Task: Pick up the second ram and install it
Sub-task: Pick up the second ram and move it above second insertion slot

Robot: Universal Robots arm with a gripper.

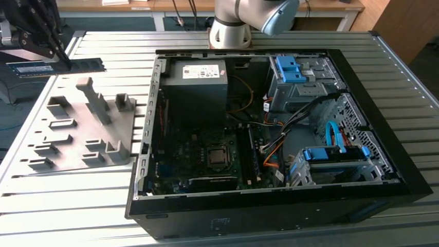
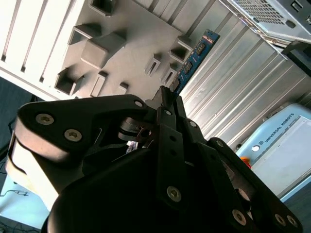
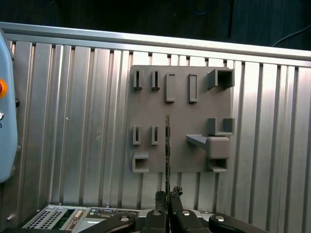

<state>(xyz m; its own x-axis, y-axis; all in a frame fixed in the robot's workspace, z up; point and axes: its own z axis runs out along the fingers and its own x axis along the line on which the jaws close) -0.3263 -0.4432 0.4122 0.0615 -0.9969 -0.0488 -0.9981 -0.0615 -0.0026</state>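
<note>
Firmly clamped in the closed end effector (image 1: 67,60), the second ram (image 1: 31,68) hangs level in the air (at the exterior view's left) over the grey fixture plate (image 1: 82,136) on the ribbed table (image 1: 69,198), apart from the open computer case (image 1: 274,208).

Maker's mark (image 2: 277,128) on the pale-blue pendant (image 2: 284,158); unreadable white label (image 1: 203,71) on the power supply (image 1: 199,90)

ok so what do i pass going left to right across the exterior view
long dark blue-green ram stick in the black claw → grey metal power supply box → blue plastic drive latches
</note>
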